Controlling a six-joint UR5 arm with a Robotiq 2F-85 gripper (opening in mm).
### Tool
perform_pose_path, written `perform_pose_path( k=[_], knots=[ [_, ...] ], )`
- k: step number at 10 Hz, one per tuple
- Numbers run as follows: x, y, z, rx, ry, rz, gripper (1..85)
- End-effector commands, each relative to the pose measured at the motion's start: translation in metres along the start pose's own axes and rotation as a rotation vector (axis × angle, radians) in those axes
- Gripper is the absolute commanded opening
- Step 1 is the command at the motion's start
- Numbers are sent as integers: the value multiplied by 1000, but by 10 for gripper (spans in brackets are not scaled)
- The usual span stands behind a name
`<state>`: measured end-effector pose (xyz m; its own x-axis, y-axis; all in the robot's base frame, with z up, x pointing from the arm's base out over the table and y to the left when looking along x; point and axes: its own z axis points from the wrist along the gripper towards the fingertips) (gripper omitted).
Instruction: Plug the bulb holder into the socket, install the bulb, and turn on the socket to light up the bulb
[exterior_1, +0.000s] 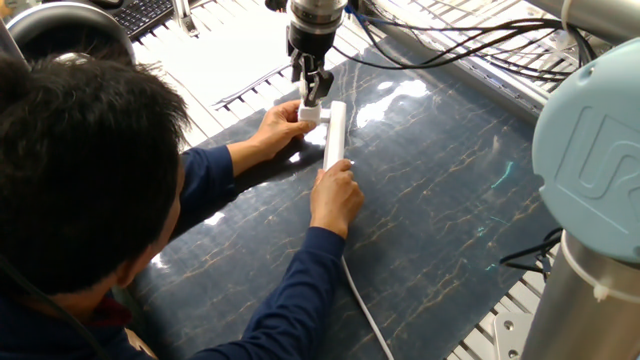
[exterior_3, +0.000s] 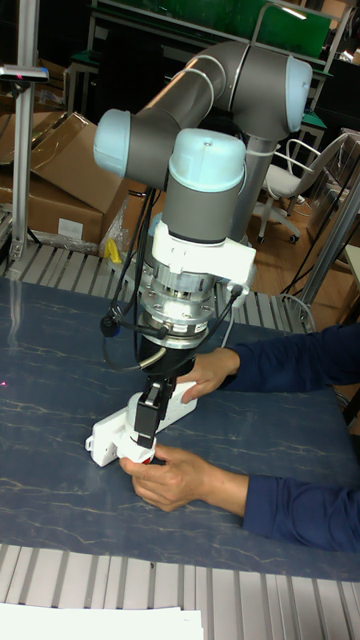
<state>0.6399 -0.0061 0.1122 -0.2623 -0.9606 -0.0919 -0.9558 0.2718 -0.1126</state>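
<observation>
Socket (exterior_1: 335, 133) on its long edge on table (exterior_1: 440, 200); bulb holder (exterior_1: 309, 114) against its side; claw (exterior_1: 312, 92) directly above holder.

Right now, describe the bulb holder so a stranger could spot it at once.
Start at the dark marbled table and find the long white socket resting on it, held by one of a person's hands while the other holds the bulb holder. At its far end, directly under the gripper, sits the bulb holder. It is the small white cube against the strip's side, far shorter than the strip.
</observation>
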Motion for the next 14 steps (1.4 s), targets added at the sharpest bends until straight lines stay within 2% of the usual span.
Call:
perform_pose_path(
  k=[1, 5, 7, 9, 10, 11, 12, 14],
  knots=[
    [-3, 9, 3, -19, -36, 15, 590],
    [7, 10, 1, -19, -37, -10, 590],
    [8, 9, 1, -17, -35, -5, 533],
    [8, 7, 1, -16, -33, 9, 380],
    [7, 6, 1, -14, -34, 17, 273],
    [7, 5, 2, -11, -33, 35, 100],
    [7, 8, 2, -25, -31, 76, 10],
    [14, 13, 2, -40, -4, 212, 10]
  ],
)
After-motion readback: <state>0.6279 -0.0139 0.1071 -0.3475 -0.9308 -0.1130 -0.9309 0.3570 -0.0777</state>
